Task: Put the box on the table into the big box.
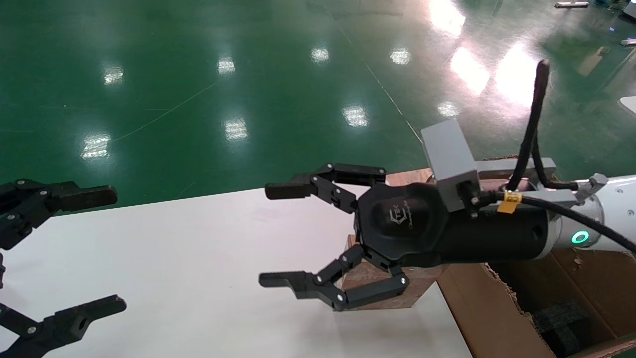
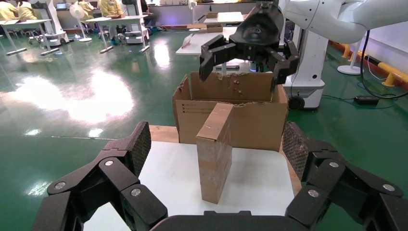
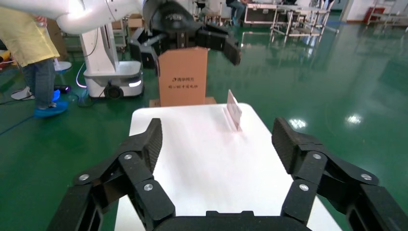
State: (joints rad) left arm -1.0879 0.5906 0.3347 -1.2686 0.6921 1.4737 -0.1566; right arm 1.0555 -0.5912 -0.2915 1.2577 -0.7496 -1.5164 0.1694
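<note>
We see the small box [image 2: 215, 151] standing upright on the table [image 1: 198, 278], just beside the big box [image 1: 497, 313]. Right gripper [image 1: 278, 233] hangs above it, fingers spread wide. Left gripper [image 1: 94, 253] waits at the table's far left, fingers also spread.

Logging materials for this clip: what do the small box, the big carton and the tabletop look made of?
The box: brown cardboard, slightly glossy, probably taped. The big box: matte corrugated cardboard, with ragged torn edges and small print. The table: smooth white surface with a soft sheen, likely laminate or plastic, though the look leaves that open.
</note>
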